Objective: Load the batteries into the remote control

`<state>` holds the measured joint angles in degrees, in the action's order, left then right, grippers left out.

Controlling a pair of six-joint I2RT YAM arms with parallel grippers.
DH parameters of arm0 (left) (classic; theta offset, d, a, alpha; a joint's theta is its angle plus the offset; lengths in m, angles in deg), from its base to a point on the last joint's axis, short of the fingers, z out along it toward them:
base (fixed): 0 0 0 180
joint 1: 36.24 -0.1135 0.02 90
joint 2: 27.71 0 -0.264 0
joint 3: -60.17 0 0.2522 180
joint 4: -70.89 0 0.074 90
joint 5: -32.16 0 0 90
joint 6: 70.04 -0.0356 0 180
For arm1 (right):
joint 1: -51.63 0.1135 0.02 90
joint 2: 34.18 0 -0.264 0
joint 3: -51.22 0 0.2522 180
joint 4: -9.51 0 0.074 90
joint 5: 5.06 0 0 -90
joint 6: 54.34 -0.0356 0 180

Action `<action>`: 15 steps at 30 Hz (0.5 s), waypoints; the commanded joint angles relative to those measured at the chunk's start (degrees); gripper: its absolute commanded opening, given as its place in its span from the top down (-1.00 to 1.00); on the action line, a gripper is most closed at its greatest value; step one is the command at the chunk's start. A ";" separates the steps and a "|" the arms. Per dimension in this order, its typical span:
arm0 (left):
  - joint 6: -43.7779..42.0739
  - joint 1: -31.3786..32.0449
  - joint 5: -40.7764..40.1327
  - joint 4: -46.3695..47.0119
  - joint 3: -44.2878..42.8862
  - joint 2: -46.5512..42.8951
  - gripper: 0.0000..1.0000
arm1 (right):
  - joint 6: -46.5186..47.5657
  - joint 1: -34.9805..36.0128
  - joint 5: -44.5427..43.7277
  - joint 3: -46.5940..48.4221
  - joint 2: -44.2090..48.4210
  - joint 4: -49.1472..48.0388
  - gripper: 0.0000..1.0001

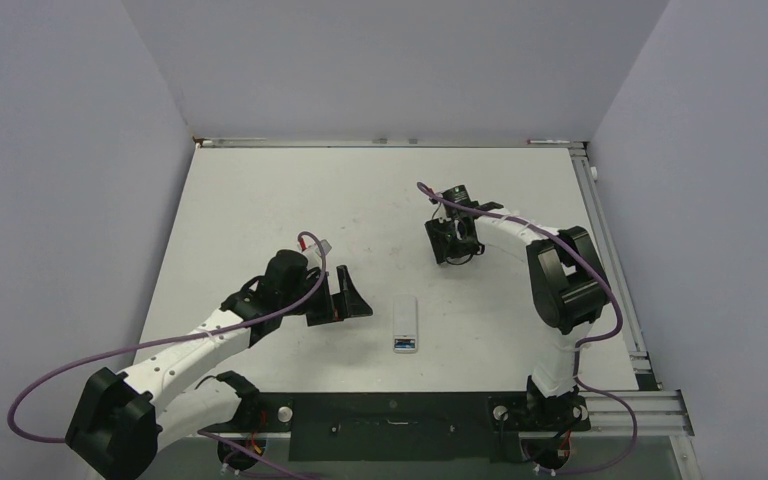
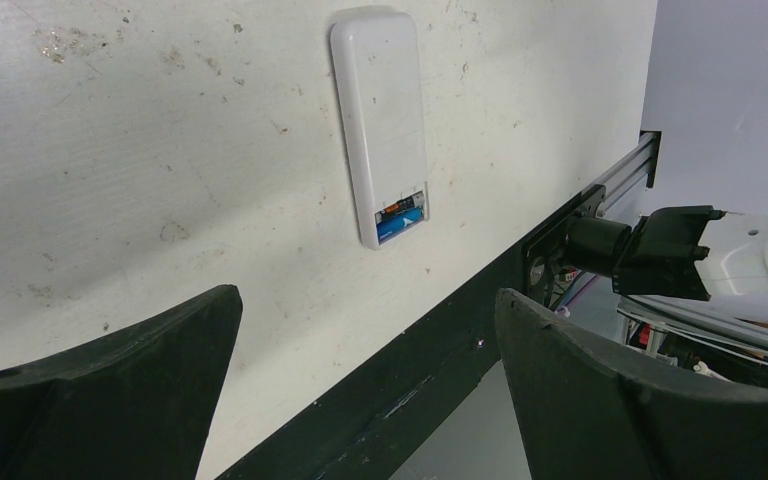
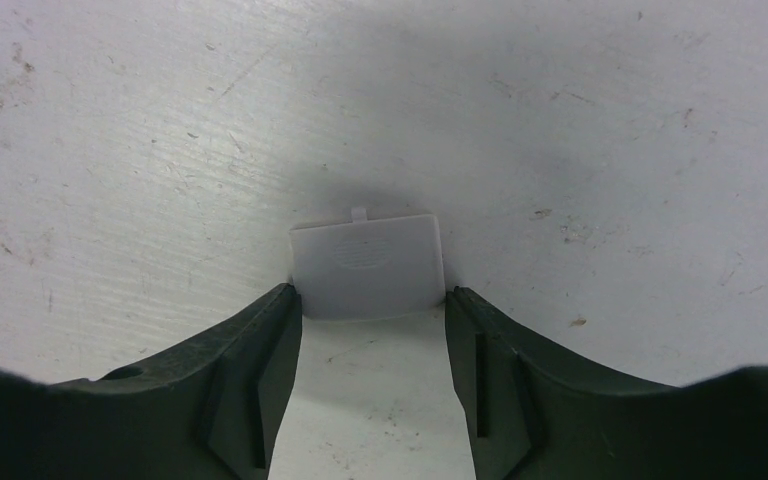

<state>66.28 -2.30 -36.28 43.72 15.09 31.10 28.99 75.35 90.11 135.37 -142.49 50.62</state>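
Observation:
The remote control (image 1: 406,322) lies back-up on the table near the front middle. Its battery bay at the near end is uncovered, and in the left wrist view the remote control (image 2: 378,110) shows a blue battery (image 2: 401,227) in the bay with a darker battery (image 2: 400,208) beside it. My left gripper (image 1: 348,300) hovers just left of the remote, wide open and empty (image 2: 368,295). My right gripper (image 1: 457,250) is down on the table at the back right. Its fingertips touch both sides of a small white square cover piece (image 3: 367,262), which it grips (image 3: 372,292).
The black mounting rail (image 1: 390,420) runs along the table's near edge, seen also as a black rail (image 2: 430,360) just below the remote. Grey walls enclose the table on three sides. Purple cables trail from both arms.

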 commanded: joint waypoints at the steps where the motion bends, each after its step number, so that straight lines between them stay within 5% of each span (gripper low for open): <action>1: 0.44 -0.36 1.32 2.86 0.17 0.03 -0.92 | -0.36 0.67 -1.55 -0.59 1.18 1.80 -0.04; 15: 0.57 -0.36 1.85 3.35 0.20 0.76 -0.92 | -0.33 2.90 -3.14 -0.27 2.31 2.53 0.51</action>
<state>66.32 -2.33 -35.95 44.09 15.20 31.51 28.99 77.65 88.29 135.37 -142.43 50.97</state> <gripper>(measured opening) 0.963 0.480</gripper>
